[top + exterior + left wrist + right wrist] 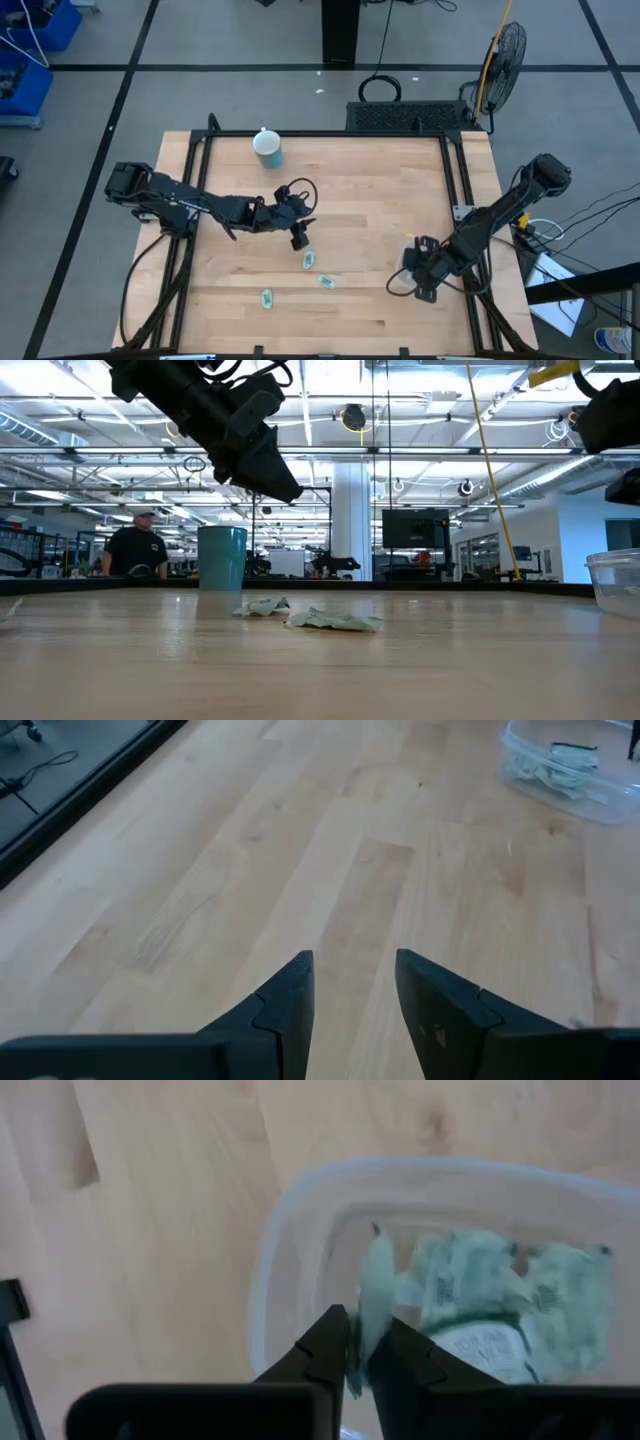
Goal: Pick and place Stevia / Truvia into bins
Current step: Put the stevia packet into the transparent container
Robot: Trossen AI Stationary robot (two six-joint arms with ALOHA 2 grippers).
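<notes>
My right gripper (pixel 358 1330) is shut on one pale green and white sachet (pixel 378 1285) right above the clear plastic container (pixel 272 1255), which holds several more sachets (pixel 500 1295). In the high view my right gripper (pixel 414 264) is at the table's right, near side. My left gripper (pixel 299 240) is open and empty above the table's middle, raised off the wood in the low view (pixel 272 472). Three sachets lie flat on the table near it (pixel 309 260) (pixel 327 282) (pixel 267 298). My right gripper pinches the sachet's near end (pixel 366 1342) between its two fingertips. The fingers come from above, pointing down. The sachet stands edge-on past the fingertips, hanging down over the inside of the container; whether it touches the sachets below, I cannot tell.
A light blue cup (pixel 268 148) stands near the table's far edge, left of the middle. The clear container also shows far off in the left wrist view (pixel 560 765). A person (pixel 135 550) stands beyond the table in the low view.
</notes>
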